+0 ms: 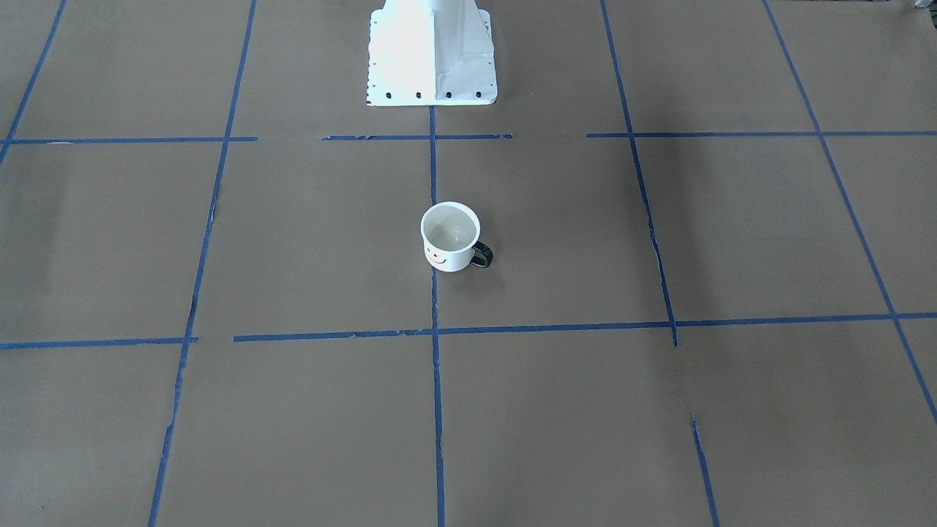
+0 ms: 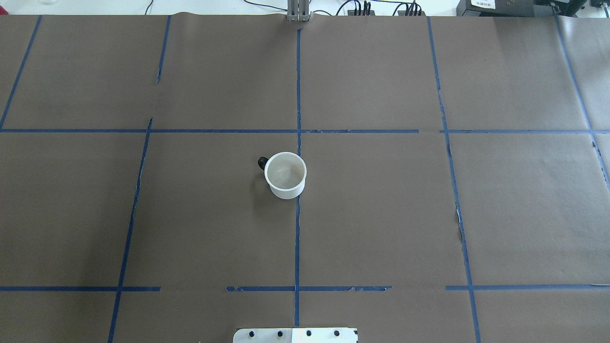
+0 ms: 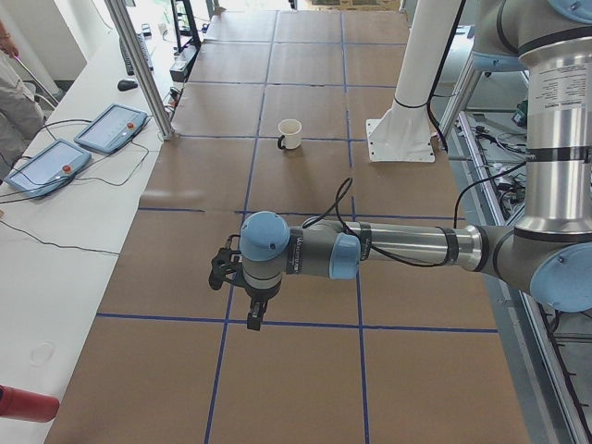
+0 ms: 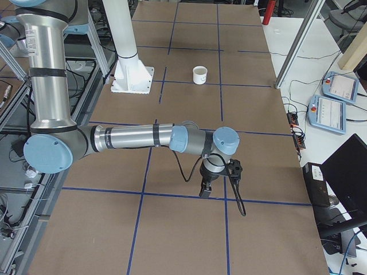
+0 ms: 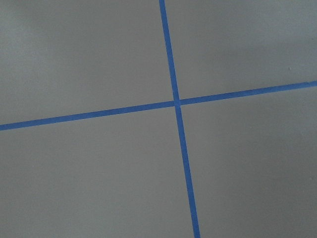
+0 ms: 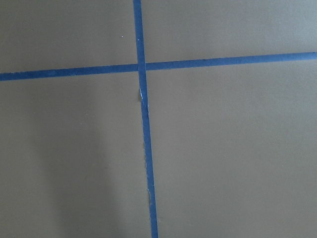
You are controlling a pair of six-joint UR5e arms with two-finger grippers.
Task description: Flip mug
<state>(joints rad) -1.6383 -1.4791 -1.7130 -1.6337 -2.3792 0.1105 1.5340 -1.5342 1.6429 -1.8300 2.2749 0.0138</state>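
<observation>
The white mug [image 1: 449,238] stands upright, mouth up, near the table's middle on the centre tape line. Its smiley face is turned away from the robot, and its dark handle [image 2: 262,163] points to the robot's left. It also shows in the overhead view [image 2: 285,175], the left side view [image 3: 290,134] and the right side view [image 4: 199,75]. My left gripper [image 3: 254,319] hangs over the table far out to the left of the mug. My right gripper [image 4: 205,192] hangs far out to the right. Both show only in the side views, so I cannot tell whether they are open or shut. Both wrist views show only brown paper and tape.
The white robot pedestal [image 1: 432,55] stands at the table's near edge behind the mug. Blue tape lines [image 2: 298,238] grid the brown paper. Teach pendants [image 3: 111,128] and cables lie on the white bench, with a metal post [image 3: 139,65] at its edge.
</observation>
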